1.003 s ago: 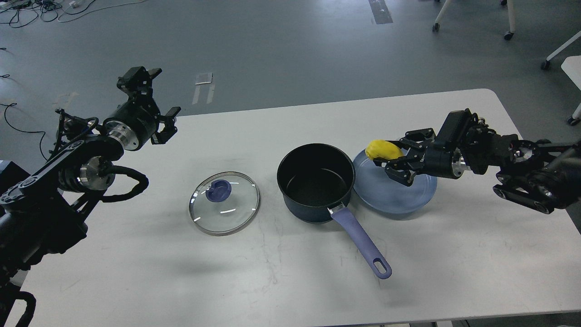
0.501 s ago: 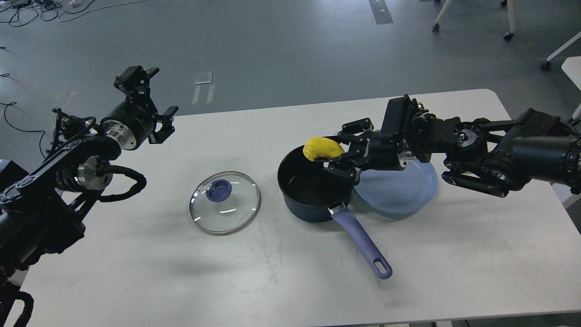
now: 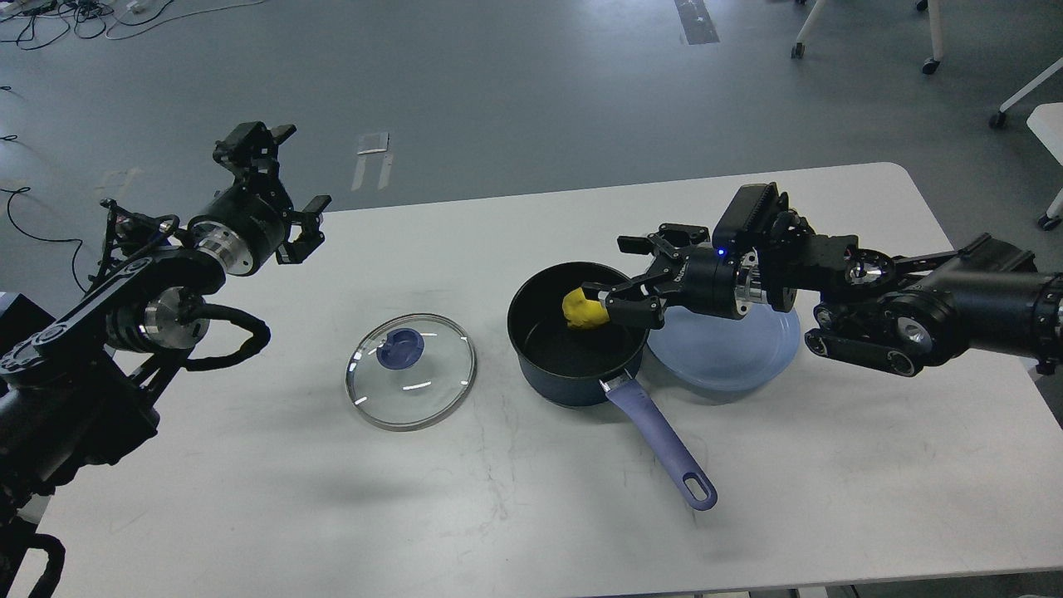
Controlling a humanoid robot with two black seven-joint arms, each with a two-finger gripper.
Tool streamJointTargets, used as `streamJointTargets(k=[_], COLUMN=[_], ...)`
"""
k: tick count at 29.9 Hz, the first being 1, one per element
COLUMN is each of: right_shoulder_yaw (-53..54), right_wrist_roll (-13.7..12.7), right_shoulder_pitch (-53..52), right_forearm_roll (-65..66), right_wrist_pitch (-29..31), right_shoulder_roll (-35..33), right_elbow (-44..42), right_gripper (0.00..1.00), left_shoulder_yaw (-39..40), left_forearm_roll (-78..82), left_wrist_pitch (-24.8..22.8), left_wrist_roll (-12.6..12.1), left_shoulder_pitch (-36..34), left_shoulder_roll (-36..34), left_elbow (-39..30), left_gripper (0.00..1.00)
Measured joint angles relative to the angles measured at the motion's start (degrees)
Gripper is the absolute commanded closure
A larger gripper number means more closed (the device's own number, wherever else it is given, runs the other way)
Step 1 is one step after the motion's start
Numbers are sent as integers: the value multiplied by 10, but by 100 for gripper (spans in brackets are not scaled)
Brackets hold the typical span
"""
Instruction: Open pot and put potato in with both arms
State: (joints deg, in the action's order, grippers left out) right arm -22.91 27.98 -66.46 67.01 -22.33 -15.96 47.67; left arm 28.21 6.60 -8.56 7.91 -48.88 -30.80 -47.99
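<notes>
The left gripper (image 3: 278, 187) hangs over the table's (image 3: 249, 498) far left edge, fingers spread, holding nothing. The glass lid (image 3: 411, 371) with its blue knob lies flat on the table, left of the open dark pot (image 3: 573, 365). The right gripper (image 3: 604, 301), over the pot's mouth, has opened and let go of the lumpy yellow potato (image 3: 581, 309) inside the rim; its white lettering is too small to read.

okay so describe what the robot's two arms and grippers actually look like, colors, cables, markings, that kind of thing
Both arms are matte black with chunky cylindrical joints and bright silver metal rings. The left arm carries a thick black cable looping beneath it. The left gripper and right gripper are black two-finger claws on open linkage bars. The right wrist shows a small blue light and faint white lettering, too small to read.
</notes>
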Motion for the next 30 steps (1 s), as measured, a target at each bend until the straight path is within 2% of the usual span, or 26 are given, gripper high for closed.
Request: streamJointTargets(k=[3, 8, 10, 14, 19, 22, 26, 30], right_shoulder_yaw=[18, 121, 175, 287, 372, 399, 426, 427], right_wrist_roll=[0, 0, 0, 0, -12, -32, -76, -84], right_shoulder_pitch=[-9, -19, -15, 13, 59, 83, 111, 115], right_forearm_roll=[-91, -324, -413, -588, -740, -777, -816, -819], right_wrist_pitch=[35, 179, 241, 325, 360, 366, 366, 359], right_shoulder_roll=[3, -2, -8, -28, -32, -32, -32, -32], right_elbow=[9, 25, 24, 26, 25, 26, 27, 27], right_gripper=[0, 0, 0, 0, 0, 0, 0, 0], left_shoulder_yaw=[0, 7, 12, 40, 103, 125, 136, 138], left_forearm_roll=[0, -4, -7, -10, -11, -11, -11, -10], left_wrist_pitch=[-9, -25, -32, -55, -70, -71, -71, -64], left_wrist_roll=[0, 3, 13, 41, 49, 49, 49, 47], left_shoulder_pitch=[0, 0, 4, 25, 72, 94, 114, 121], left_shoulder_roll=[3, 7, 10, 20, 35, 40, 41, 46], left_elbow=[0, -3, -4, -10, -50, -75, -101, -108], left_gripper=[2, 2, 2, 2, 2, 2, 2, 2])
